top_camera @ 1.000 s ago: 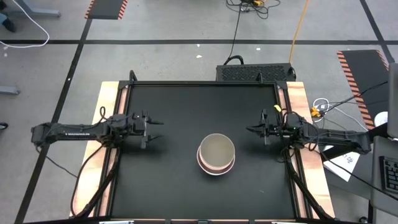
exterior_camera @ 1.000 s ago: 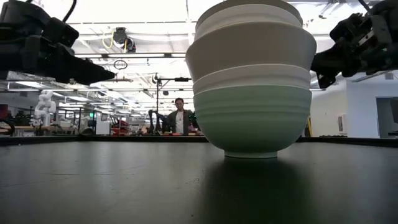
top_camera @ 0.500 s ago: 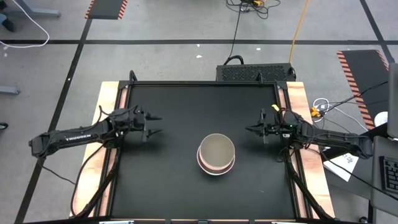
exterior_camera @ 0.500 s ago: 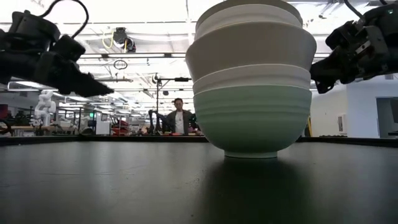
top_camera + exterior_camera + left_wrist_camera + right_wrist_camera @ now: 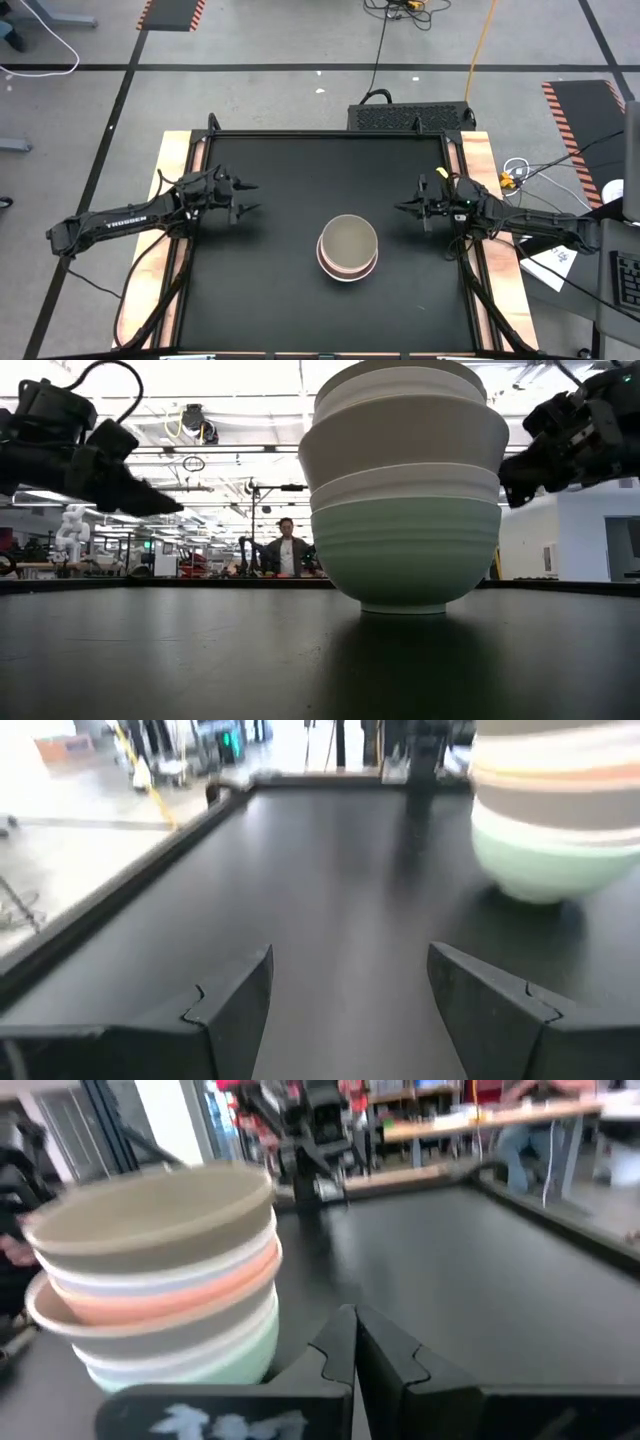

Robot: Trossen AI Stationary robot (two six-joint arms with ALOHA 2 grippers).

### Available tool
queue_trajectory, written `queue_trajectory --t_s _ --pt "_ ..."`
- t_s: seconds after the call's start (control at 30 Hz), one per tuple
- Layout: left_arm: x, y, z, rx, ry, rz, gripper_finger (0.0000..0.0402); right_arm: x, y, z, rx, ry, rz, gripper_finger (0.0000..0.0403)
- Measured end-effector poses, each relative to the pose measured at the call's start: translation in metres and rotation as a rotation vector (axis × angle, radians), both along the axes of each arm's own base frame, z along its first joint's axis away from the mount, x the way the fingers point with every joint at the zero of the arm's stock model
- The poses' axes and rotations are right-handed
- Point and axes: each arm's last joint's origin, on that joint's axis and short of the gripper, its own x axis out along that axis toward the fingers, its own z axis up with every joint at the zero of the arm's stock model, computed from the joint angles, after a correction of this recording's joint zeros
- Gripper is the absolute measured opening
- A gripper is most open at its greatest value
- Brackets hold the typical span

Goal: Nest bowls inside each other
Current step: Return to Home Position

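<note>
Bowls (image 5: 348, 248) stand nested in one stack on the counter (image 5: 280, 290) ahead of both your pincers, touching neither, nearer the closed right pincer (image 5: 408, 210) than the wide-spread left pincer (image 5: 250, 197).

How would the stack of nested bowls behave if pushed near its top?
It would likely tip rather than slide: the stack is tall and stands only on the narrow foot of the mint-green bowl. The bowls look like glazed ceramic, so probably fairly heavy. The left gripper and right gripper hang apart from it.
</note>
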Motion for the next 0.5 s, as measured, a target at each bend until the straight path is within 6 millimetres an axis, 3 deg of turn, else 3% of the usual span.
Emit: queue_trajectory --t_s 0.23,0.5 --pt "0.002 0.0 0.014 0.011 -0.14 -0.04 0.0268 0.0 0.002 0.005 0.021 -0.035 0.077 0.0" --pt "0.005 0.0 0.035 0.009 -0.162 -0.082 0.0268 0.0 0.002 0.032 -0.02 -0.04 0.08 0.0"
